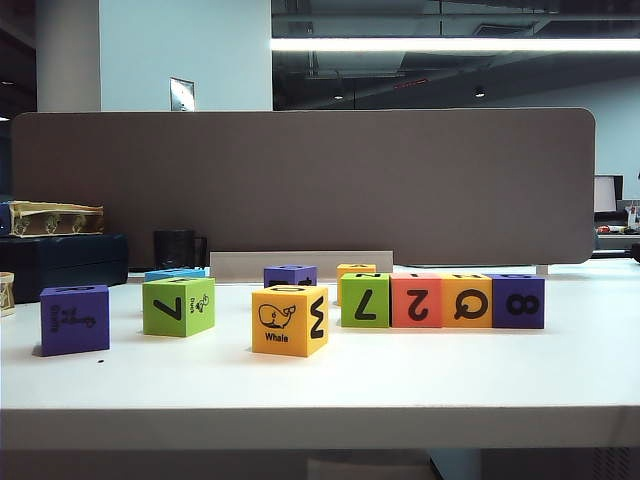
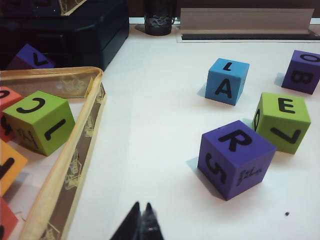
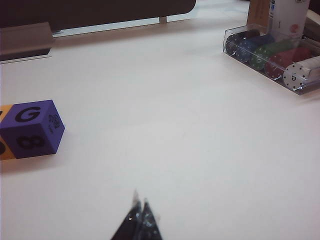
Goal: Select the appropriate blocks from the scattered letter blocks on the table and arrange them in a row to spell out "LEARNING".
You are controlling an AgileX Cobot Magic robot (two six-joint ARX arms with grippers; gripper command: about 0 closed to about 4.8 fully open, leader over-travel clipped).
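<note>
Above the table (image 3: 200,150), the left gripper (image 2: 141,210) hovers closed, empty, near the purple R block (image 2: 235,157); the right gripper (image 3: 140,207) likewise closed, holding nothing.

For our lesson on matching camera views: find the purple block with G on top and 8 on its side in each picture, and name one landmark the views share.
Exterior view: the purple G block closes the right end of the four-block row, beside the orange block.
Left wrist view: not in it.
Right wrist view: at the edge of the picture, touching that orange block.
Shared landmark: the white table and the partition panel behind.
</note>
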